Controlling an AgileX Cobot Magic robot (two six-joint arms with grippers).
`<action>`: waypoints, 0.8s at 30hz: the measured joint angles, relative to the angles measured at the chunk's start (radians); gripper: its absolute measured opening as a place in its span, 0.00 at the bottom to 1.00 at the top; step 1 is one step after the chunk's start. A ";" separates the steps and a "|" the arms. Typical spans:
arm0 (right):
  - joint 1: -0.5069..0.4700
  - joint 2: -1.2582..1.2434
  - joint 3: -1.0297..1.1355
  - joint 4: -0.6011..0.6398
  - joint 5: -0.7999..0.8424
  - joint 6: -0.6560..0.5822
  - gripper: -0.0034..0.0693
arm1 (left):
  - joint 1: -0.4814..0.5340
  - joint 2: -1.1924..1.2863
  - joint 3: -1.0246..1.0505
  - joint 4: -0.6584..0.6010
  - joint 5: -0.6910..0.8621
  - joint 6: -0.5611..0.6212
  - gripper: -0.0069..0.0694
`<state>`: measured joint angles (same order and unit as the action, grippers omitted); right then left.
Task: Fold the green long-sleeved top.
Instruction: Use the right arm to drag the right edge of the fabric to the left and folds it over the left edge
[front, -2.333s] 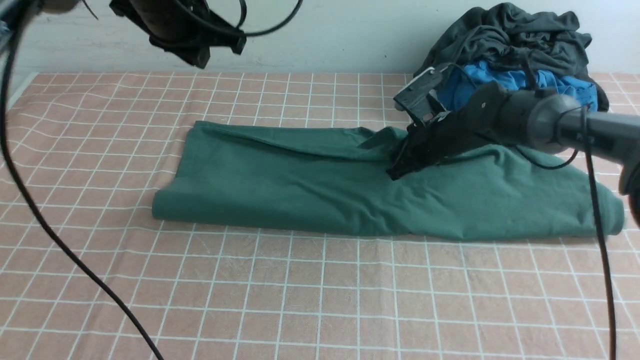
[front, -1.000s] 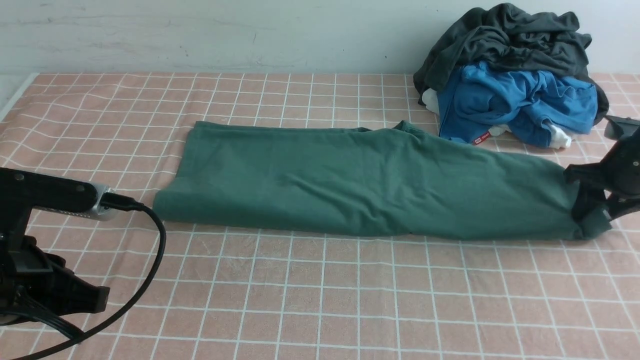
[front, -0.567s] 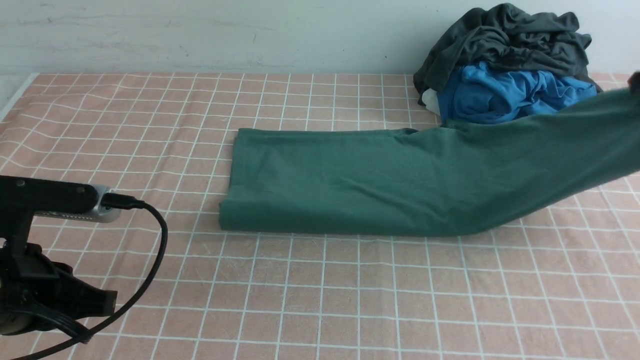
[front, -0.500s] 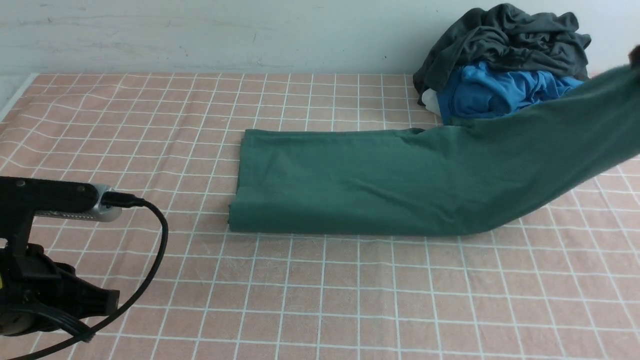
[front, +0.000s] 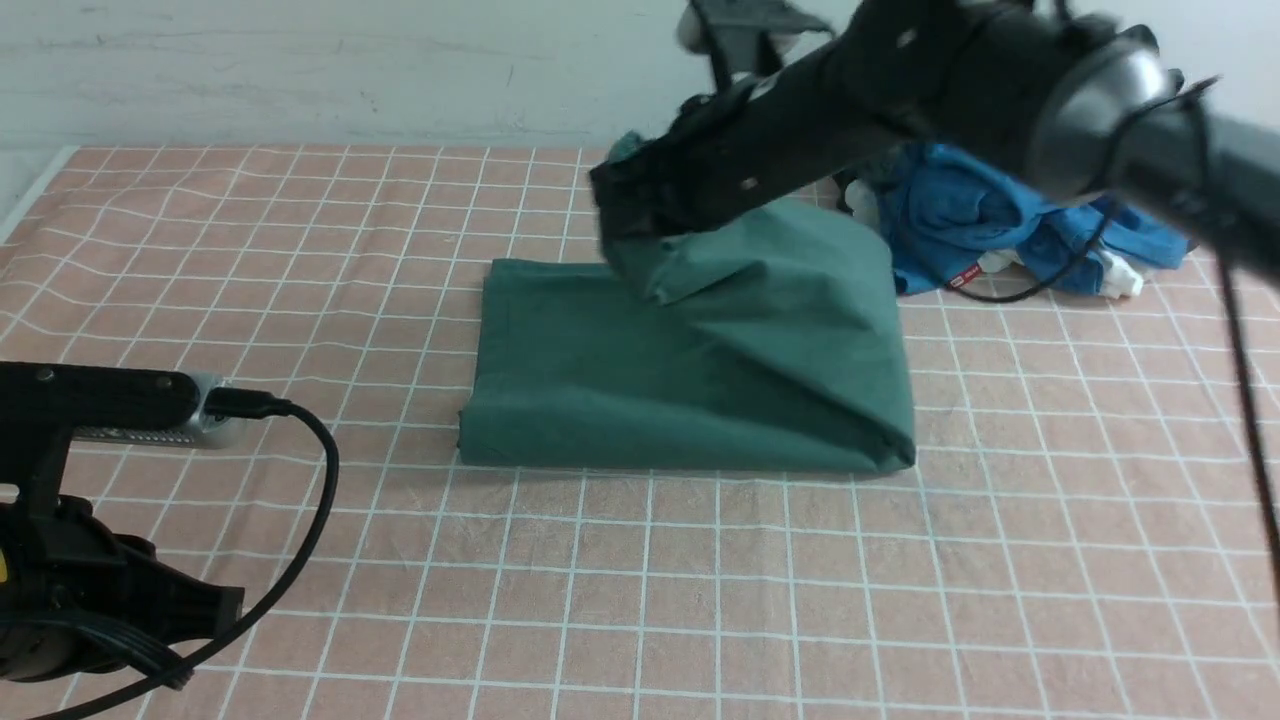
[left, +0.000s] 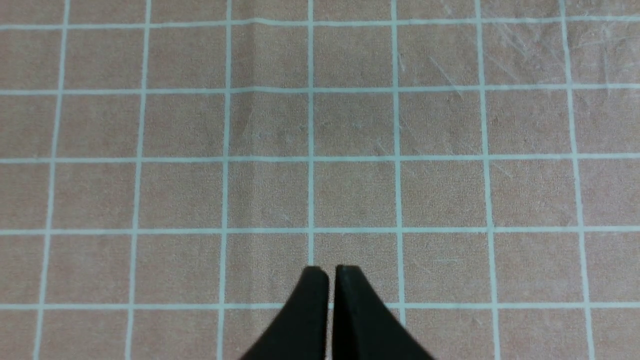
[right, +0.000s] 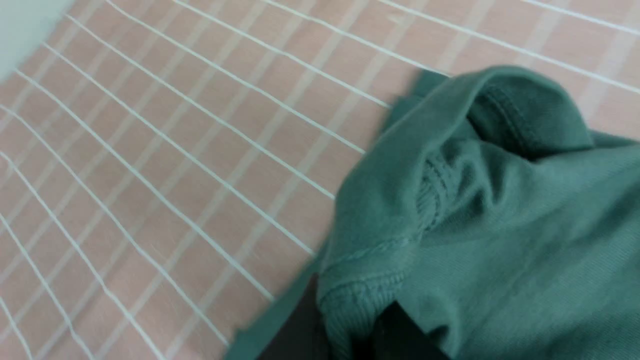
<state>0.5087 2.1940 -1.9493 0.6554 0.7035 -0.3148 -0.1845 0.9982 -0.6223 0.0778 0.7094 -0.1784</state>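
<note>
Pinching the ribbed edge of the green long-sleeved top (front: 700, 390), half-folded mid-worktop (front: 700, 600), right tool (front: 625, 215) should lay it square onto the left end before release; left tool (left: 330, 272) closed, empty.

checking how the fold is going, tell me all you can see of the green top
The dull green cotton long-sleeved top lies on the pink checked tablecloth as a flat folded rectangle, its right-hand part doubled back over it in a raised flap. The right gripper holds that flap's ribbed edge off the cloth, pinched between its black fingers. No logo or label shows.
</note>
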 joint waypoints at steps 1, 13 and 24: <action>0.017 0.034 -0.012 0.036 -0.029 -0.020 0.11 | 0.000 0.000 0.000 0.000 0.000 0.000 0.10; 0.036 0.149 -0.251 0.055 0.115 -0.067 0.62 | 0.000 -0.033 0.000 0.016 0.058 0.000 0.09; 0.063 0.300 -0.279 -0.185 0.238 0.089 0.09 | 0.000 -0.229 0.022 0.017 -0.034 0.000 0.09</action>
<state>0.5718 2.4940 -2.2284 0.4707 0.9413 -0.2261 -0.1845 0.7689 -0.5998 0.0951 0.6750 -0.1784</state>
